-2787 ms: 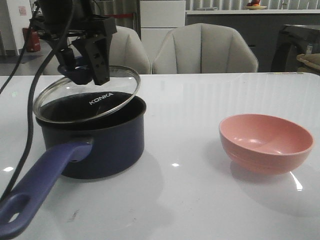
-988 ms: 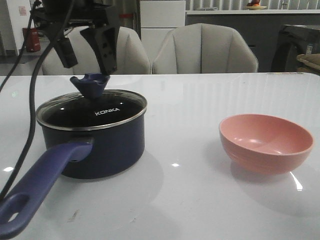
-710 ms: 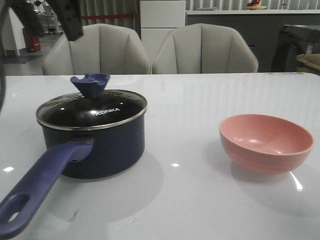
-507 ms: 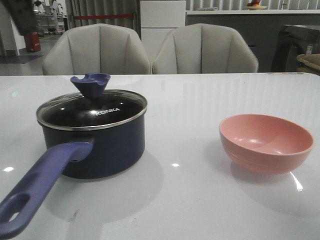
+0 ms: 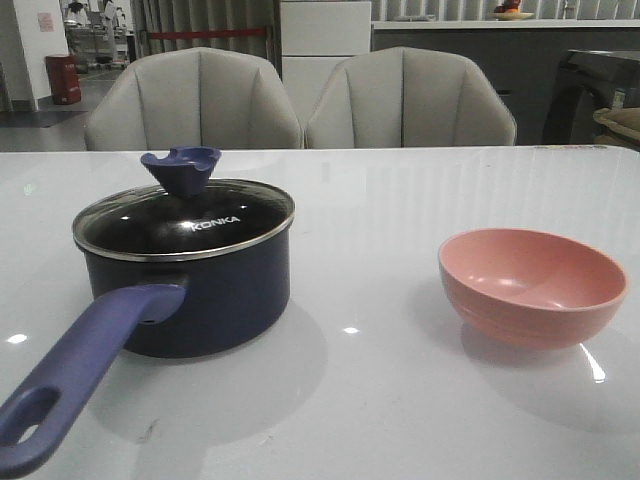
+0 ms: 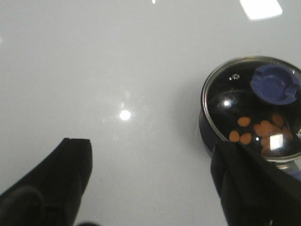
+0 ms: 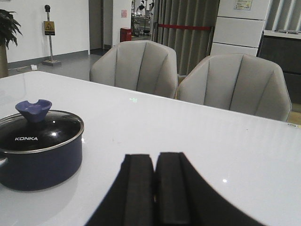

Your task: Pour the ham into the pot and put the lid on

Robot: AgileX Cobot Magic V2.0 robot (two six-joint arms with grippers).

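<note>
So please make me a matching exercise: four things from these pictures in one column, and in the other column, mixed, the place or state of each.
Things:
1. lid
2. ham
3. pink bowl
4. right gripper

Places or states:
a. empty, on the table to the right of the pot
b. fingers pressed together, holding nothing
c. sitting flat on the pot's rim
d. inside the pot, seen through the glass

Pairs: 1-c, 2-d, 3-a, 4-b

Navy pot (image 5: pixel 205 295), glass lid (image 5: pixel 183 217) seated flat on it, orange ham (image 6: pixel 257 130) inside
</note>
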